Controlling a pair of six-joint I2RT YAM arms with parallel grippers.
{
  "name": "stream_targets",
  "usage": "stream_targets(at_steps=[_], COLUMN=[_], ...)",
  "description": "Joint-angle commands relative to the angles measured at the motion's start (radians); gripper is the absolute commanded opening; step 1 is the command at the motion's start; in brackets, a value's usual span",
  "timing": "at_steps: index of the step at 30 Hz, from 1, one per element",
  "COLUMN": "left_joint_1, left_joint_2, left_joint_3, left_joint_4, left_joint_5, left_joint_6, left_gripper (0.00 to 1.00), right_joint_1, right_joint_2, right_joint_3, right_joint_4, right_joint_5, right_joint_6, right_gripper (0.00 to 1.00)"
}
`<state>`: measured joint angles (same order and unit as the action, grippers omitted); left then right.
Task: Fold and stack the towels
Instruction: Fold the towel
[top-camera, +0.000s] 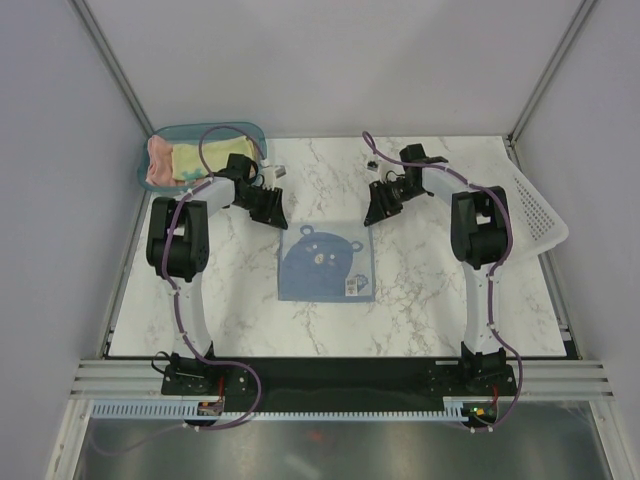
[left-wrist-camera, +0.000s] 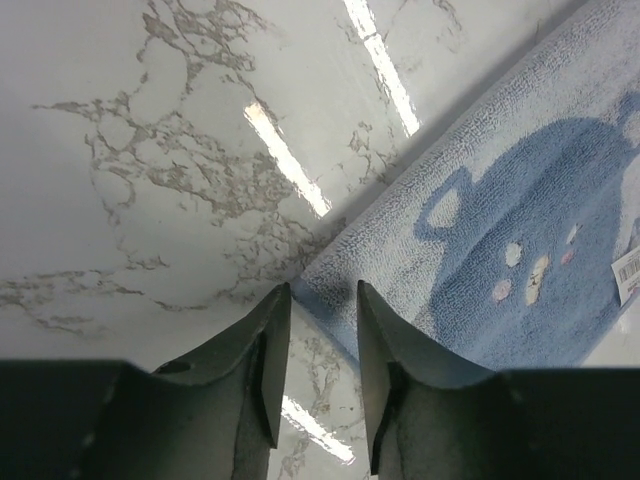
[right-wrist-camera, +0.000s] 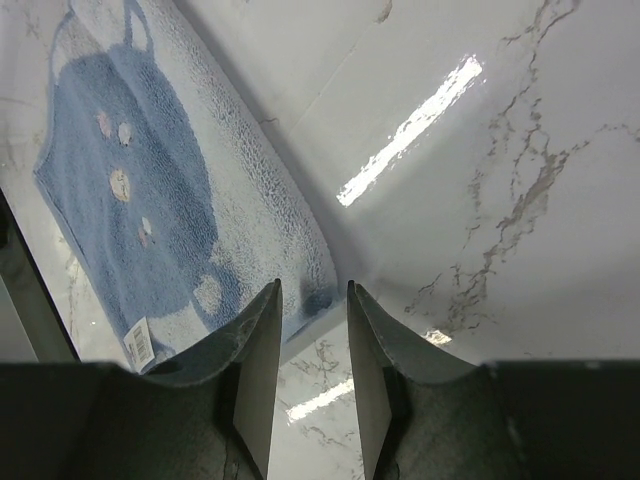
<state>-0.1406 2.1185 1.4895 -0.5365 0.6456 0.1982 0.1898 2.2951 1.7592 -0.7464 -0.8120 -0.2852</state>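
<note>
Fluffy square light blue towel lying flat on glossy marble table | left gripper hovering unclenched at one rounded corner | right gripper hovering unclenched at another

- The light blue towel bears a darker blue bear face with pale spots; its label is white.
- The table is white marble, veined grey.
- The bin is teal.
- One salmon-pink towel, one pale yellow towel.
- The perforated basket is white.
- My left end effector and right end effector are dark grey.
</note>
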Motion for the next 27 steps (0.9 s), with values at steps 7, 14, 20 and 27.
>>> stream_targets(at_steps=[7,14,20,27], left_joint_1=[0.003,0.003,0.001,-0.022], left_joint_2=[0.024,0.037,0.034,-0.074], left_joint_3=[0.021,0.041,0.078,0.109], left_joint_4=[-0.049,-0.059,-0.066,-0.04], left_joint_5=[0.04,0.057,0.114,0.103], left_joint_6=[0.053,0.046,0.004,-0.106], left_gripper=[0.27,0.13,0.02,0.02], right_joint_1=[-0.003,-0.001,-0.001,0.0], right_joint_2=[0.032,0.032,0.007,-0.192], right_joint_3=[0.049,0.048,0.062,-0.072], right_joint_4=[0.001,0.001,0.015,0.188], right_joint_5=[-0.076,-0.085,-0.085,0.083], right_joint_6=[-0.031,-0.031,0.004,0.165], right_gripper=[0.39,0.25,0.0,0.0])
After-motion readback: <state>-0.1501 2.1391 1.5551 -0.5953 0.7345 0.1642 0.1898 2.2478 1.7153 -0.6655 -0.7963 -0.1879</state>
